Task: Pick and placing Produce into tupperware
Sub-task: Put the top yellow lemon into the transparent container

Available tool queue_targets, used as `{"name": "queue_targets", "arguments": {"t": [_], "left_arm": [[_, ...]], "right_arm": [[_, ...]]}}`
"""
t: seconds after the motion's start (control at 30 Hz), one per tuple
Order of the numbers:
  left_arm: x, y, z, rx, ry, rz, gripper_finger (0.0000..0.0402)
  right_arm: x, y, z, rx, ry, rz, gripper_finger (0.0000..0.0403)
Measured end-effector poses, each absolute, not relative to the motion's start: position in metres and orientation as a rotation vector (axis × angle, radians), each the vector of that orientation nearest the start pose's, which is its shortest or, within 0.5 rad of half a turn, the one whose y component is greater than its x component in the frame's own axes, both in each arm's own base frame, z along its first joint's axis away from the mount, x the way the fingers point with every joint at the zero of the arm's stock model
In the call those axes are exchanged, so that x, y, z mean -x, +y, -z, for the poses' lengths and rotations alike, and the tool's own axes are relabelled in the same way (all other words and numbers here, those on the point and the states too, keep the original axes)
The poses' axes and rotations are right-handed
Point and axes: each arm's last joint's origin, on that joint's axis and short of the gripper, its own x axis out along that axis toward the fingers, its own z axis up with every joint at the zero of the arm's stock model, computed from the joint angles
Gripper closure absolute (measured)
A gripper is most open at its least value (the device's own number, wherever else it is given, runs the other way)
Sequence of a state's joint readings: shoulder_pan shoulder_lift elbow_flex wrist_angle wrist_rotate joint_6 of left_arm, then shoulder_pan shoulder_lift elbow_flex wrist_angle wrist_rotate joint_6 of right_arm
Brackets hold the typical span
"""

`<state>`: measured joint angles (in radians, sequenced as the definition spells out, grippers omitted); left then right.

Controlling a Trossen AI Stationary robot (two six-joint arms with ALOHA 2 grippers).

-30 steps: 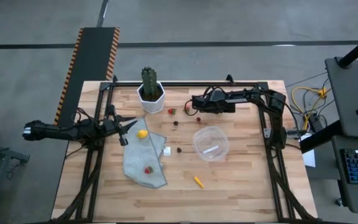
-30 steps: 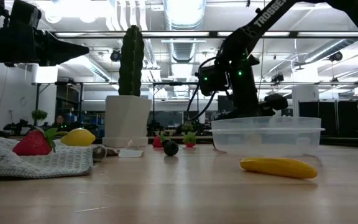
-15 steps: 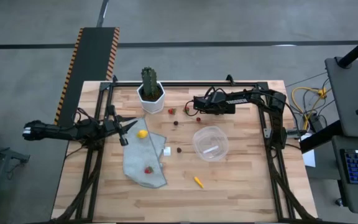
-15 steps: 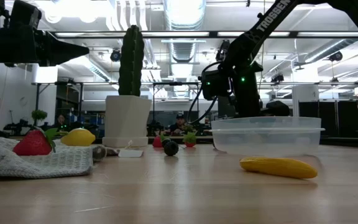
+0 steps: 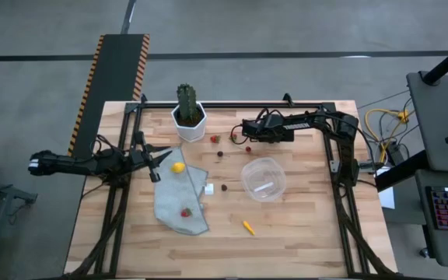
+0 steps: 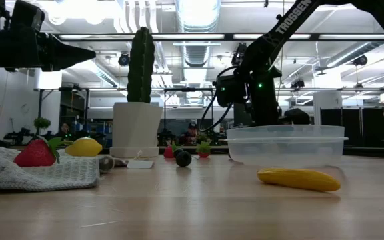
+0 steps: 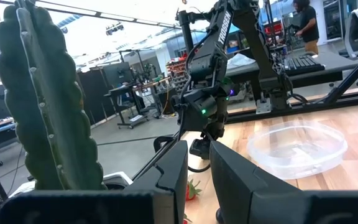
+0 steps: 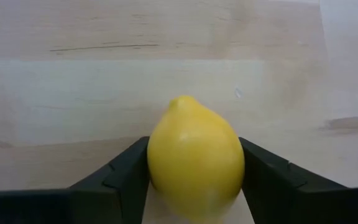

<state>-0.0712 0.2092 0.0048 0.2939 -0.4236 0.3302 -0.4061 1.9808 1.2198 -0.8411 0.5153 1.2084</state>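
One yellow lemon [image 8: 194, 163] sits between the fingers of my right gripper [image 8: 194, 180], which slants down at the table's far middle [image 5: 243, 131], just beyond the clear round tupperware [image 5: 264, 177]. A second lemon [image 5: 178, 166] and a strawberry [image 5: 184, 211] lie on a grey cloth [image 5: 176, 198]. The yellow banana [image 5: 248, 227] lies near the front. Red and dark berries [image 5: 219, 153] lie scattered near the right gripper. My left gripper [image 7: 198, 180] hovers level at the table's left edge [image 5: 158, 162], its fingers nearly together with nothing between them. My right gripper pinches the lemon by its two opposite round sides [image 8: 156, 168], one finger [image 8: 114, 180] on each. The fingers slant down from above at the far side. The lemon's pointed tip faces away from the wrist. Whether the lemon rests on the wood or is lifted, I cannot tell.
A green cactus in a white pot [image 5: 188, 117] stands at the far left of centre. A small white cube [image 5: 208, 188] lies at the cloth's right edge, with a dark berry [image 5: 224, 187] beside it. Bare wood stretches along the near edge.
My right arm has dipped a little toward the table at the far side, then kept still. Nothing on the table has moved.
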Motion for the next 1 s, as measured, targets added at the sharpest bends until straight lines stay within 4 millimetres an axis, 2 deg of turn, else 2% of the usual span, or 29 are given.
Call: {"name": "queue_targets", "arguments": {"t": [0.4,0.57,0.77,1.0], "left_arm": [[-0.108,0.004,-0.176,-0.304,-0.029,-0.363,0.0345],[-0.108,0.004,-0.176,-0.304,-0.03,-0.363,0.0345],[-0.108,0.004,-0.176,-0.304,-0.032,-0.364,0.0345],[-0.108,0.004,-0.176,-0.303,-0.034,-0.365,0.0345]], "right_arm": [[-0.308,-0.148,-0.129,-0.711,1.036,1.523,0.0207],[-0.308,-0.144,-0.137,-0.692,1.036,1.499,0.0207],[-0.308,-0.134,-0.161,-0.665,0.999,1.432,0.0207],[-0.305,-0.107,-0.209,-0.573,0.942,1.251,0.0207]]}}
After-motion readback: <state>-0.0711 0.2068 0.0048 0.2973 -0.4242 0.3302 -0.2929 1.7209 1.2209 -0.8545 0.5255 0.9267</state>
